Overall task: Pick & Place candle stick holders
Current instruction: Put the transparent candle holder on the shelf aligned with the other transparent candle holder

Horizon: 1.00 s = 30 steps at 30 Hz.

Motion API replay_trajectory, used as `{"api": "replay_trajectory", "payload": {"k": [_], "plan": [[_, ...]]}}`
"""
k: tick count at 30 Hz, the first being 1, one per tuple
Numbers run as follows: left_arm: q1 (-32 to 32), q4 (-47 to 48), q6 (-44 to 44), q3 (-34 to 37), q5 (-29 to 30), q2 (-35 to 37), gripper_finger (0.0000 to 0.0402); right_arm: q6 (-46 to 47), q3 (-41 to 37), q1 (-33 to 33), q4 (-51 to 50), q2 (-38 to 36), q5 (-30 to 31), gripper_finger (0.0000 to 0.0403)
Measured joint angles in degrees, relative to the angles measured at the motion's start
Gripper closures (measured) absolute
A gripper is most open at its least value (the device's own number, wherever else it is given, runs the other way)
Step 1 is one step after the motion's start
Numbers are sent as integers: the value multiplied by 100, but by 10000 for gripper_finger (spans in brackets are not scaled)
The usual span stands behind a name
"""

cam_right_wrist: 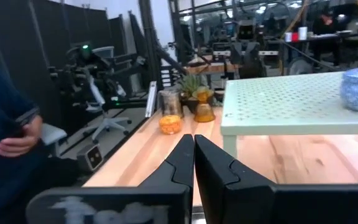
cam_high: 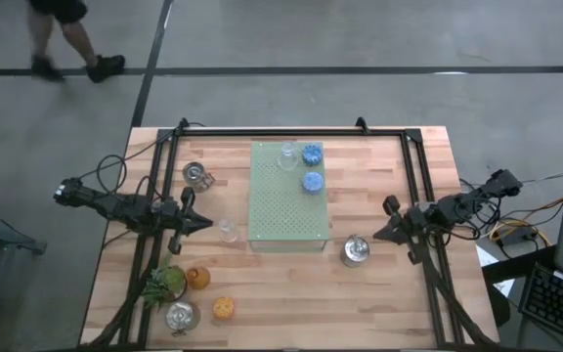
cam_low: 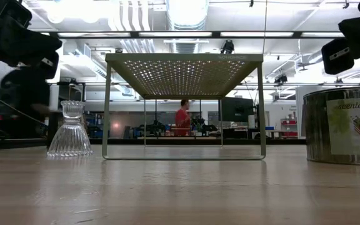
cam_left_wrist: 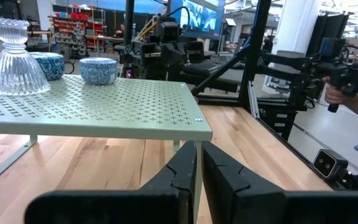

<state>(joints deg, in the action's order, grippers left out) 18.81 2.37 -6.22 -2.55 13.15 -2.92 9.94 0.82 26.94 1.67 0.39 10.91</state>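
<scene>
Pale green perforated board (cam_high: 283,210) sits mid-bench toward the far edge, carrying two blue holders (cam_high: 312,154) and one clear glass holder (cam_high: 287,156) at its far end. Second clear holder (cam_high: 228,229) just beside the board's left edge. Left gripper (cam_high: 203,223) near it. Silver holder (cam_high: 356,251) off the board's near right corner.

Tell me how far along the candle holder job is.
Three holders sit on the green board: two blue holders and a clear glass one. Neither the left gripper nor the right gripper holds anything. Six remain on the table, including the silver holder.
</scene>
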Motion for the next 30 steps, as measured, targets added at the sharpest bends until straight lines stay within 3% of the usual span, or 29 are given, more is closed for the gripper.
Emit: {"api": "replay_trajectory", "payload": {"k": [30], "plan": [[0, 2, 0, 0, 0, 0, 374, -96, 0, 4, 3, 49, 108, 394]]}}
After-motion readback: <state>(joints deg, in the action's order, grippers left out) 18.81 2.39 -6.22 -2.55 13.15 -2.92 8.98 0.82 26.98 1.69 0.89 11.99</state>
